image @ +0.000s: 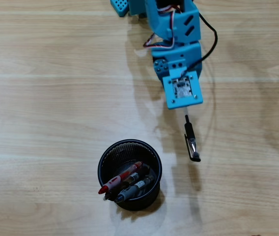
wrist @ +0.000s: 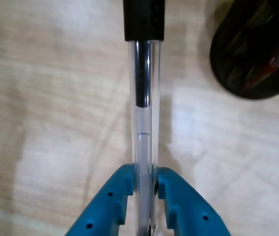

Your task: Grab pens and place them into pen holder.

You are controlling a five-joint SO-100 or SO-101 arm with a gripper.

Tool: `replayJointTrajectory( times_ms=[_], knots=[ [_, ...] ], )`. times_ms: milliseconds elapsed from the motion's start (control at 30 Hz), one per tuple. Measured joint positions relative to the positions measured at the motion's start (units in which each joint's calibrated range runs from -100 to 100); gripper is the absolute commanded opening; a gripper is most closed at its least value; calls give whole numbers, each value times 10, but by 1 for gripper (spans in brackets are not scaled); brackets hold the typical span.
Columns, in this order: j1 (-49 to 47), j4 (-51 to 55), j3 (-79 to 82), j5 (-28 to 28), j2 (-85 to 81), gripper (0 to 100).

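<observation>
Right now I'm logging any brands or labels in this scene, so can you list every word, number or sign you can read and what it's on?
None can be read.
Clear-barrelled pen, clamped in the hand: no print visible on barrel or black cap.
Pens in the pen holder: any markings too small and blurred.
Small board on the arm in the overhead view: markings too small to read.

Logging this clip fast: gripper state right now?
Gripper: shut on the clear pen, one blue finger on each side of its barrel.
</observation>
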Motion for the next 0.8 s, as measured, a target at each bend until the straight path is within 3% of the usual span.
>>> replayJointTrajectory(
  times_ms=[300, 800],
  knots=[
    [28, -227, 9, 16, -56, 2],
    [121, -510, 13, 31, -12, 2]
  ],
)
